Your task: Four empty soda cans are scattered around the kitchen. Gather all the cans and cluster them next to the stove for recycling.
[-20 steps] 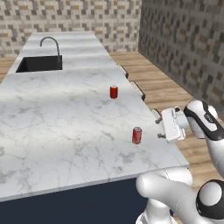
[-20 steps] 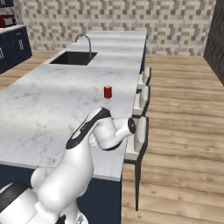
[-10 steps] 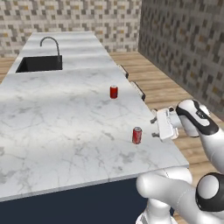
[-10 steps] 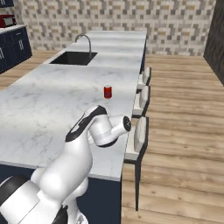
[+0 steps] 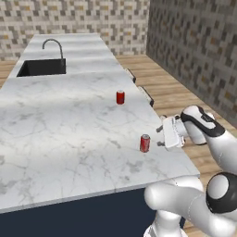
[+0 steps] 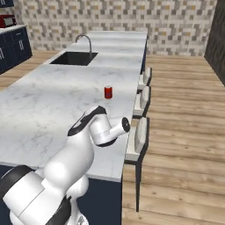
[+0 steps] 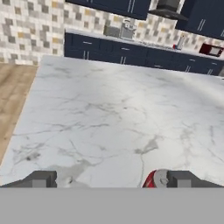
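Note:
Two red soda cans stand on the white marble island [image 5: 55, 134]. The near soda can [image 5: 145, 143] is close to the island's right edge, and the far soda can [image 5: 120, 97] [image 6: 108, 92] is mid-counter. My gripper [image 5: 160, 131] hovers just right of the near can at counter height, jaws open and empty, pointing at it. In the hand view the near can [image 7: 153, 179] peeks up beside the right fingertip [image 7: 188, 179], off-centre between the open fingers of my gripper [image 7: 114, 181]. In the right base view my arm hides the near can. I cannot make out the stove.
A sink with a curved faucet [image 5: 42, 67] [image 6: 73, 57] is set in the island's far end. White stools [image 6: 139, 134] line the island's right side over the wood floor. Navy cabinets [image 7: 109, 50] and a range hood [image 7: 168, 8] stand across the room.
The hand has crept left over the counter's edge toward the near red can, and the forearm has swung with it. Both cans stay put, and the jaws stay open.

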You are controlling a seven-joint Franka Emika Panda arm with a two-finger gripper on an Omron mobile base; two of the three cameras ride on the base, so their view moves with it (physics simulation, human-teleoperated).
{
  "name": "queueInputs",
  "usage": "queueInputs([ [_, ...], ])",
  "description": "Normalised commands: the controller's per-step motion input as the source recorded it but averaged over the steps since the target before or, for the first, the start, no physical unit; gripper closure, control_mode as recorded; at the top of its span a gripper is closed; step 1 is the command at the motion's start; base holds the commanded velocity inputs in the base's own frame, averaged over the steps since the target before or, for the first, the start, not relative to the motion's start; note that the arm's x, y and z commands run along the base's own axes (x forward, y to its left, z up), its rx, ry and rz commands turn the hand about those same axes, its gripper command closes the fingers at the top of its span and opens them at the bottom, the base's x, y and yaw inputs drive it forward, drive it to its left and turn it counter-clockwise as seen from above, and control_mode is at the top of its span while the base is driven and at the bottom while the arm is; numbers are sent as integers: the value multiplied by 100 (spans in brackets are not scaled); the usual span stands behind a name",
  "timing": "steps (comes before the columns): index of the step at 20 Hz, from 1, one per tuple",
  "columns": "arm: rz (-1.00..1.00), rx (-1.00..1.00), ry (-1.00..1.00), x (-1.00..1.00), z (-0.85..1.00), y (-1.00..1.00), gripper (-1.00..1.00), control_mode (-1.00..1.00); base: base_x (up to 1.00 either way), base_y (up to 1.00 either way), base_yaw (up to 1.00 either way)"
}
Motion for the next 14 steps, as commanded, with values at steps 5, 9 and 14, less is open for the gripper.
queueInputs([
  [5, 0, 0, 4, 18, -12, 1, -100, -100, 0, 0, 0],
  [9, 0, 0, 5, 16, -14, 0, -100, -100, 0, 0, 0],
  [14, 0, 0, 5, 18, -15, 0, -100, -100, 0, 0, 0],
])
